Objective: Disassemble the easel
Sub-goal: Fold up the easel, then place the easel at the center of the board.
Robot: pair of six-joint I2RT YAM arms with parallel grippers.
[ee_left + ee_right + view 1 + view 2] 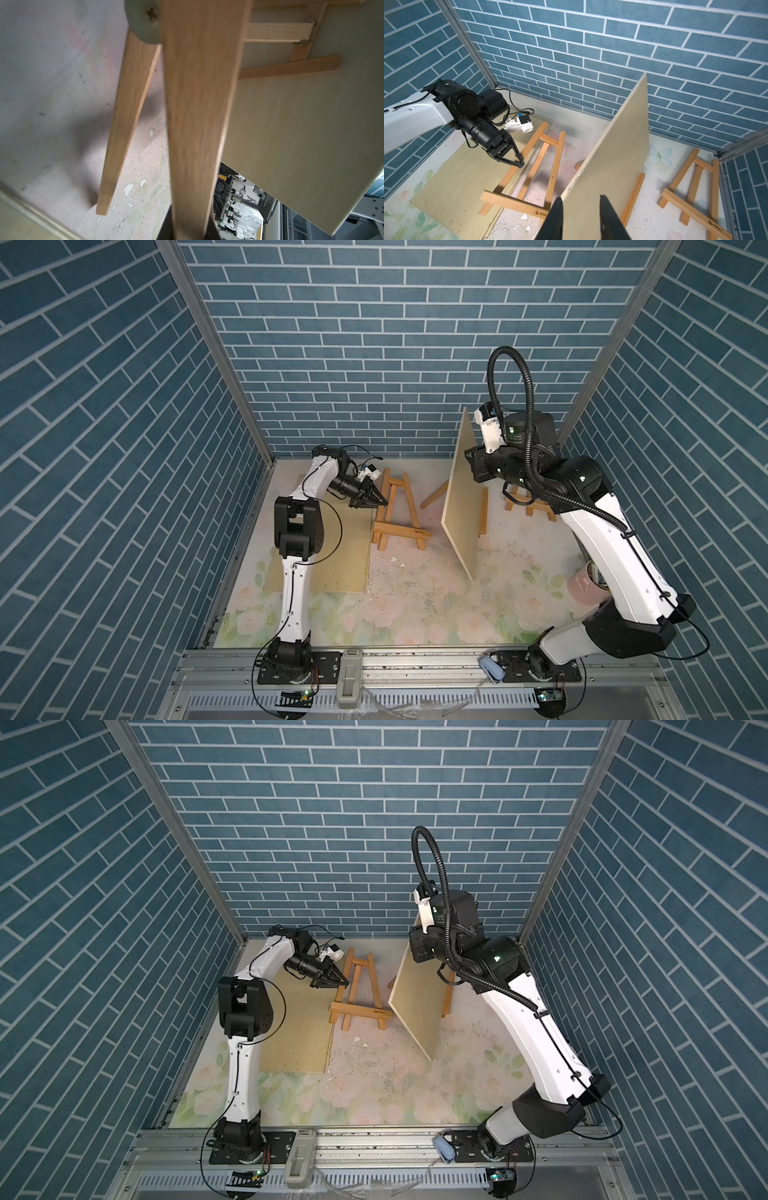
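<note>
Left gripper (519, 162): fingers narrow, clamped on one leg of the easel (553, 166), which lies between the two grippers. Only the left wrist view shows its hinge screw (151, 12). Right gripper (580, 197): fingers pinch the board (618, 145), held on edge; both top views hide these fingertips. Beyond the board lies a second easel (695, 180).

Three walls (353, 344) papered in blue brick with white joints close the cell, joined at the back corners by grey metal posts (216, 344). The floor (415, 614) is a pale floral mat, scuffed and strewn with white chips. A metal rail (415, 668) runs along the front. The light is even.
</note>
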